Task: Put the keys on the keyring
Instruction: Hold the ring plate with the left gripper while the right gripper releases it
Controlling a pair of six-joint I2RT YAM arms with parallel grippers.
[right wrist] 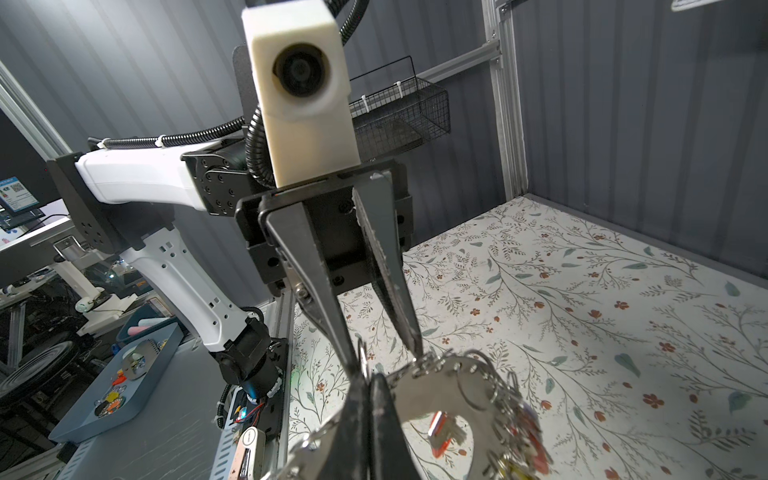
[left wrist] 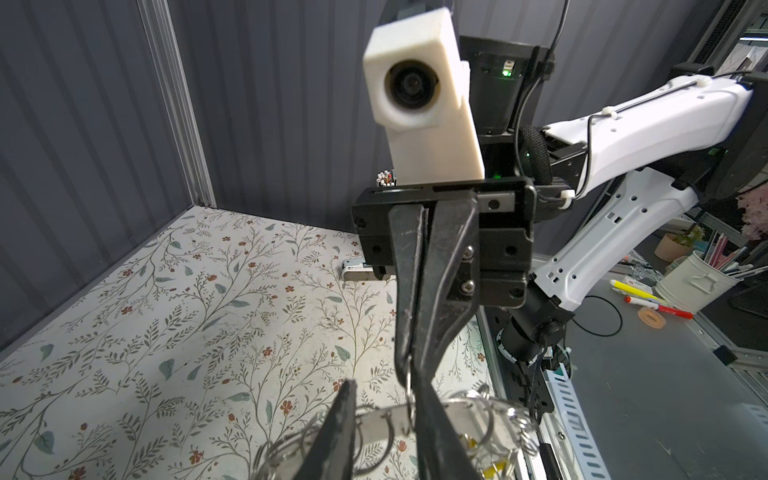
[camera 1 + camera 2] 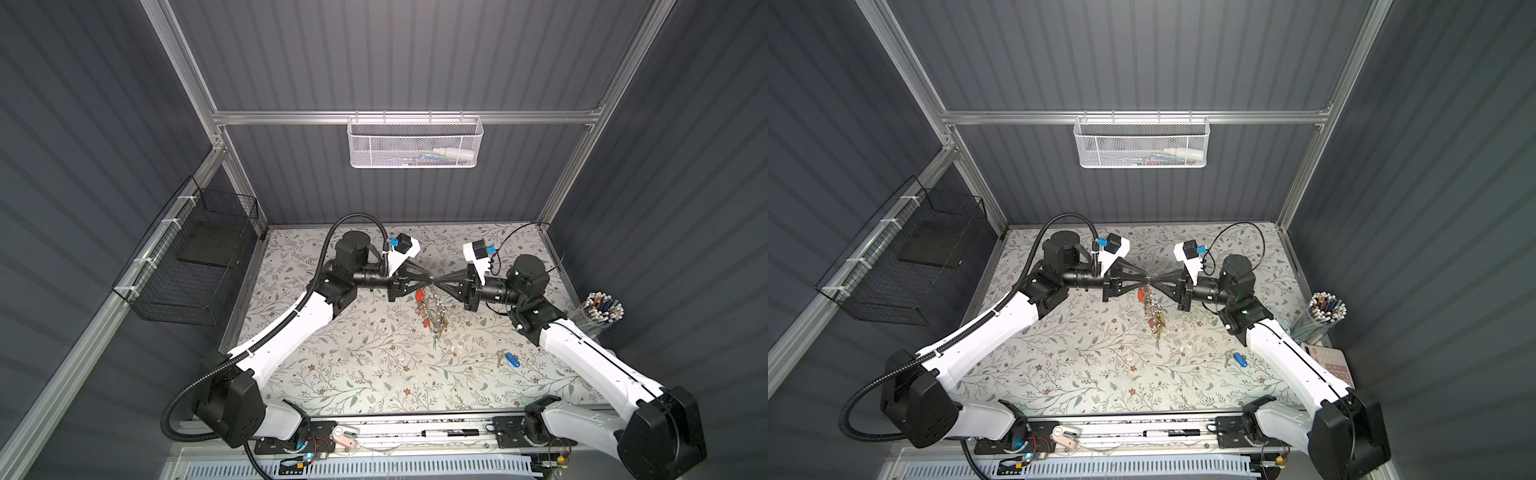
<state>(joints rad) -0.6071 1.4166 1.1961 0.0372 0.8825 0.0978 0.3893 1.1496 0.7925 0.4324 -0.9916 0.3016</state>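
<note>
- Nearest the overhead camera sit the black shoulders of the left arm (image 3: 291, 324) and the right arm (image 3: 590, 357). From there the white links reach inward, and the two wrists meet nose to nose over the middle of the table.
- Under them the table (image 3: 353, 374), covered in a leaf-and-flower print, fills the floor of the grey-walled booth.
- On the left wall hangs a black wire basket (image 3: 187, 266) (a dark flat slab lies inside).
- From the back rail hangs a white mesh basket (image 3: 415, 143) with a pale tube and a few thin things in it.
- At the table's right edge stands a clear pen cup (image 3: 598, 309), just beside the right arm.
- Between the two pincers hangs the keyring (image 1: 436, 386), a flat grey plate with a big hole. It is edge-on to the overhead camera, and its small rings and coloured tags dangle below (whether the lowest touch the table is unclear).
- On the left gripper (image 1: 386, 359) the fingers taper to a narrow gap, one on each side of the plate's top rim. I cannot tell whether they press on anything.
- On the right gripper (image 2: 409, 370) the jaws are closed tight on the keyring, pinching one of the small rings at its top rim.
- By the right forearm lie the keys (image 3: 509, 359), silver with a long blue tag. They rest flat on the table toward its near right, well apart from the keyring.
- Just under the left gripper a red tag (image 3: 419, 296) sticks out from the plate's left side.
</note>
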